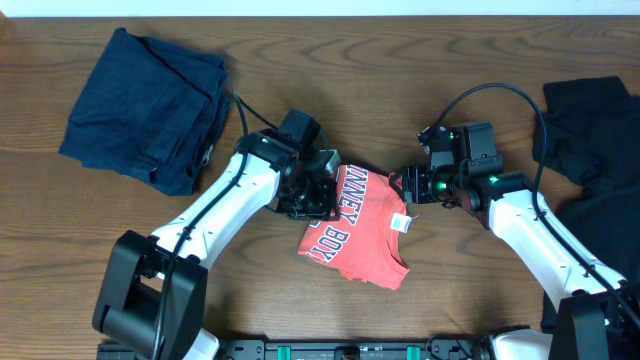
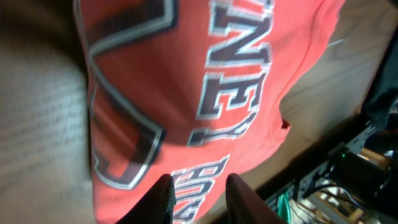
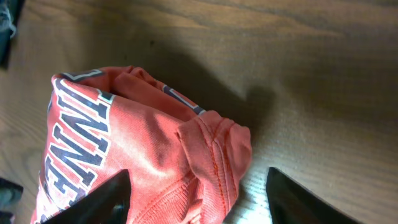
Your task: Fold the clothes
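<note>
The coral-red T-shirt (image 1: 362, 238) with block lettering lies bunched and partly folded at the table's centre, its small white neck label (image 1: 402, 223) facing up. My left gripper (image 1: 312, 200) hovers at the shirt's left edge. In the left wrist view, the gripper (image 2: 199, 180) has a narrow gap between its jaws, through which the lettered shirt (image 2: 186, 74) shows. My right gripper (image 1: 408, 188) is at the shirt's upper right corner. It stands wide open (image 3: 198, 177) on either side of a folded, stitched hem of the shirt (image 3: 124, 143).
A dark navy garment (image 1: 145, 95) lies crumpled at the back left. Black clothes (image 1: 590, 140) are piled along the right edge. Bare wooden table (image 1: 400, 60) lies behind the shirt. The arms' bases stand at the front edge.
</note>
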Controlling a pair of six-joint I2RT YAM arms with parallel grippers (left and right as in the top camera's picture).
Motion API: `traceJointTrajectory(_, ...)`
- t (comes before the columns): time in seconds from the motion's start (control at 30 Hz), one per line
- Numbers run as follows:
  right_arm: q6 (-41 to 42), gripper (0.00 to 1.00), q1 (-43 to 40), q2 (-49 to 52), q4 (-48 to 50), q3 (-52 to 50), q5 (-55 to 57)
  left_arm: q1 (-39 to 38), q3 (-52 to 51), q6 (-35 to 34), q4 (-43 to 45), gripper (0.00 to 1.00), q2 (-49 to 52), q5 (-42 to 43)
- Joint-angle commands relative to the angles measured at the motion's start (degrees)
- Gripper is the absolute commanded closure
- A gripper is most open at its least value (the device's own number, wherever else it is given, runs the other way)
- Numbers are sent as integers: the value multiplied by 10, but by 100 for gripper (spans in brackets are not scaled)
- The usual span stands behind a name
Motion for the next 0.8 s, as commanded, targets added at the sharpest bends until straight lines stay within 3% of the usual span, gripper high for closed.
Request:
traceJointTrajectory(0.0, -8, 54, 16, 18, 6, 5, -3, -13, 6, 12, 11, 71, -6, -33)
traceJointTrajectory(0.13, -5, 91, 21, 50, 5, 5, 31, -37, -5, 12, 29, 71, 19, -50)
traceJointTrajectory(0.17, 2, 96, 19, 54, 5, 5, 44, -42, -7, 12, 31, 71, 26, -52)
traceJointTrajectory(0.33, 78, 99, -23, 45, -10, 5, 101, -50, -12, 12, 24, 75, 57, -65)
traceJointTrajectory(0.47, 81, 93, -61, 17, -30, 5, 98, -50, -12, 12, 21, 75, 63, -77)
traceJointTrajectory(0.5, 77, 82, -69, 7, -34, 5, 86, -50, -12, 12, 21, 75, 63, -78)
traceJointTrajectory(0.53, 63, 64, -73, -1, -35, 5, 67, -49, -12, 12, 21, 75, 63, -78)
traceJointTrajectory(0.57, 43, 56, -75, -8, -35, 5, 43, -49, -12, 12, 21, 75, 63, -78)
traceJointTrajectory(0.77, -37, 36, -59, -28, -6, 5, -92, -49, -12, 12, 21, 75, 63, -78)
